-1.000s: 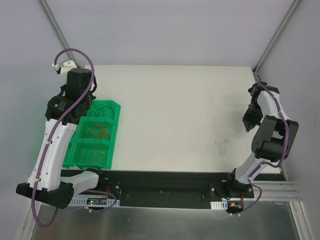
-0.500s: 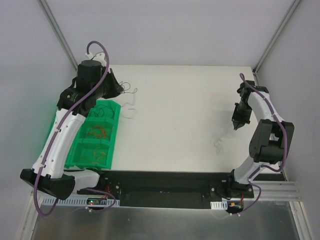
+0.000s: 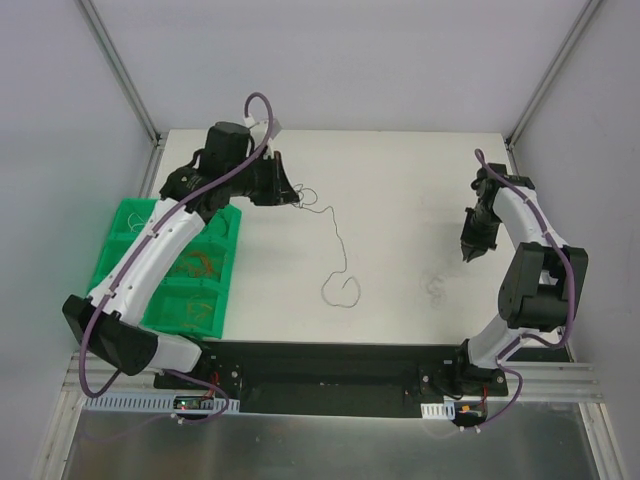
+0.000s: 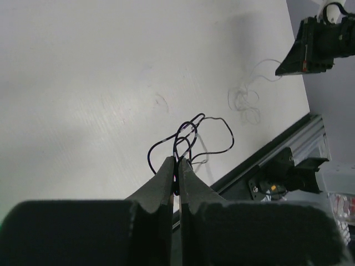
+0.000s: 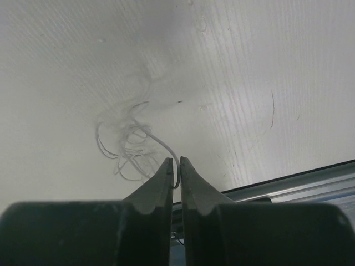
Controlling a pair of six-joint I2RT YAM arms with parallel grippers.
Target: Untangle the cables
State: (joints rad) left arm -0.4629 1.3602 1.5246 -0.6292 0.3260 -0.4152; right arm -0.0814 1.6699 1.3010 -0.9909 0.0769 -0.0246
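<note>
Dangling over the tabletop (image 3: 400, 180) from the clamped left fingers (image 4: 161, 180), the black cables (image 4: 183, 145) are calling for a slow set-down well clear of the white cables (image 5: 130, 149), one strand caught between the nearly shut right fingers (image 5: 158, 180).

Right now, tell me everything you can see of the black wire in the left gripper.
The black wire is hair-thin and kinked into loose loops where the left gripper is shut on it, over the far left of the white table. From there one long strand trails toward the near edge, ending in an open curl that seems to rest on the tabletop. It lies apart from the pale tangle to its right.
</note>
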